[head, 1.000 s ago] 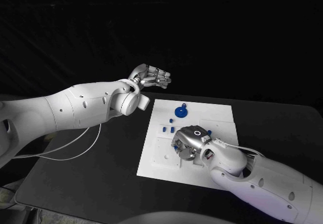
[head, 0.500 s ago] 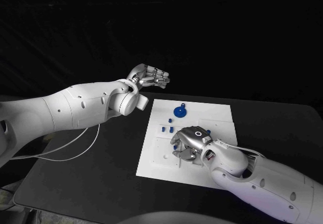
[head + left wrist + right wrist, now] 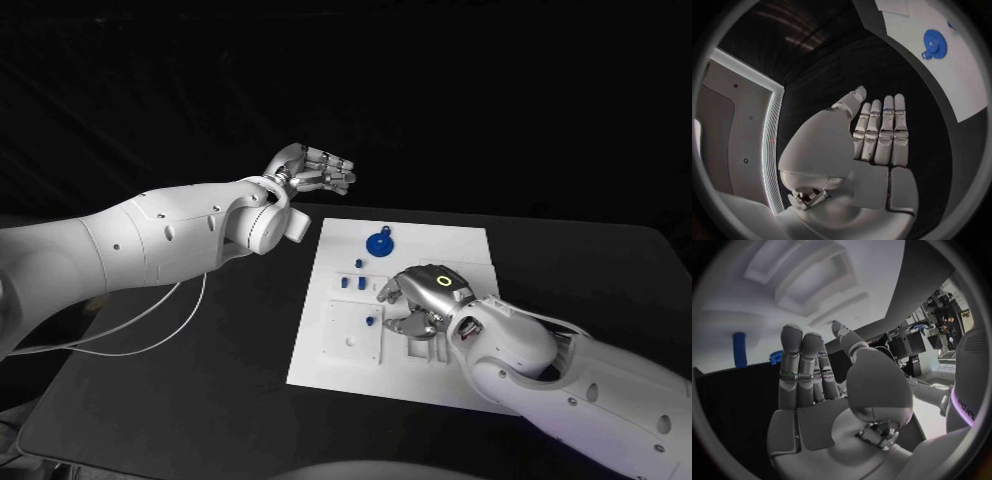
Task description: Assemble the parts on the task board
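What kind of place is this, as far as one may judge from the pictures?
Probably a robotics lab or test stand, not a home. A black table holds a white task board with a blue gear and small blue parts. The surroundings are dark, and equipment stands at the rim of the right wrist view.

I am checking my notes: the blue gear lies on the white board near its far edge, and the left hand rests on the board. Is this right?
Not fully. The blue gear does lie on the white board near its far edge, but the head view shows the left hand raised beyond the board, holding nothing. The hand over the board is the right hand.
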